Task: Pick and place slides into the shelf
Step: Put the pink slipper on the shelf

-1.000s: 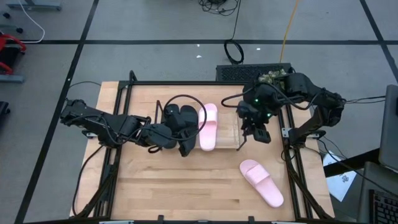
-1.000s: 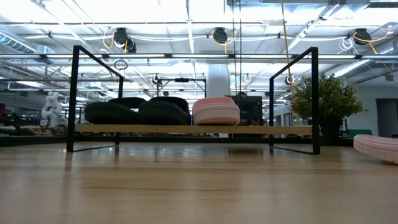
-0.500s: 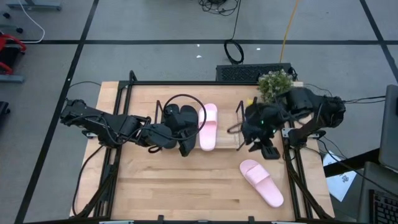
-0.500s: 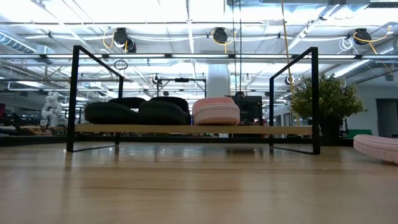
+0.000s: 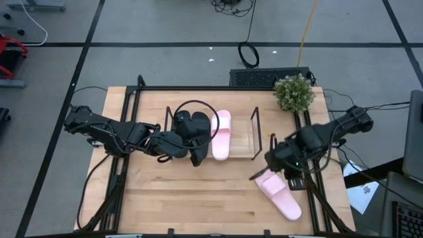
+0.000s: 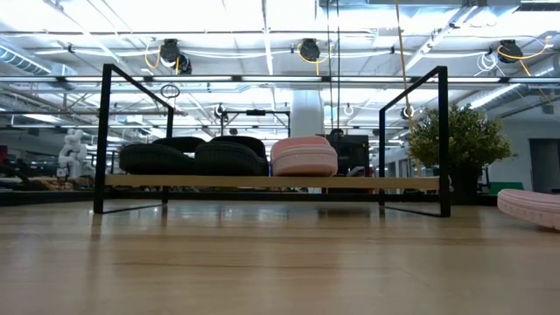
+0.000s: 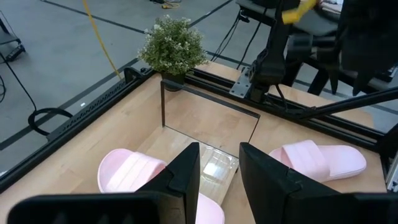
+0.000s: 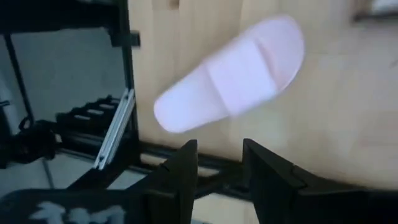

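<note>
The last pink slide (image 5: 278, 194) lies loose on the table at about four o'clock from the shelf (image 5: 254, 134), where two black slides (image 6: 192, 157) and a pink one (image 5: 221, 135) already sit. The right gripper (image 5: 285, 173) hovers above its toe end, fingers parted and empty, seemingly lining up a pick. The left gripper (image 7: 217, 177), parted and empty too, rests at the black pair; only the low view shows the shelved slides raised on the rack's board.

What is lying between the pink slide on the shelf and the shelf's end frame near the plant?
Nothing: in the high view, the shelf base between the shelved pink slide and that end frame by the plant is bare, room for one more slide.
</note>
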You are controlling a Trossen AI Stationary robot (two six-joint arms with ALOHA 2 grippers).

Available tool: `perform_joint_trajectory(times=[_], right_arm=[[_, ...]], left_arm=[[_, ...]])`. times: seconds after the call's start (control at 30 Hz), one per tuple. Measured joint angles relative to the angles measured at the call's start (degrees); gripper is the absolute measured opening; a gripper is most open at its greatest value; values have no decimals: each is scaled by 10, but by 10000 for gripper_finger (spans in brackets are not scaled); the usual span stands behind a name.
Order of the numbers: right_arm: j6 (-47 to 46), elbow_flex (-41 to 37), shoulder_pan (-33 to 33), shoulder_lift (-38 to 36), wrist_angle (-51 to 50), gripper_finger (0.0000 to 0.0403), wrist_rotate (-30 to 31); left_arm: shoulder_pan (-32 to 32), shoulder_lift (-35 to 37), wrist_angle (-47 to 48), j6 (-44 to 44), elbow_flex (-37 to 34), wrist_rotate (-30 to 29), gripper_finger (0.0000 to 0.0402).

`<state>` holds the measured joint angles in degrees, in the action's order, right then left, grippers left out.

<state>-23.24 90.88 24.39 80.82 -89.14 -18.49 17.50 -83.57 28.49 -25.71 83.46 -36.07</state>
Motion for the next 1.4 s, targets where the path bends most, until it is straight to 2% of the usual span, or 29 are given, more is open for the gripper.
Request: perform_joint_trajectory(times=[0.13,0.3,0.53,0.9,1.07,1.4], right_arm=[[-55,-65,39,-23,70,116,-27],[-92,-108,92,-35,133,116,-26],[-109,-150,146,-35,183,116,22],[-139,-258,186,-34,317,116,34],[-151,-290,193,-35,321,116,37],[-150,-320,192,-35,345,116,83]], left_arm=[[0,0,0,0,0,0,113],[0,0,0,-1,0,0,113],[0,0,-1,-3,0,-1,113],[0,0,-1,-3,0,-4,113],[0,0,-1,-3,0,-4,113],[0,0,0,-3,0,-4,113]])
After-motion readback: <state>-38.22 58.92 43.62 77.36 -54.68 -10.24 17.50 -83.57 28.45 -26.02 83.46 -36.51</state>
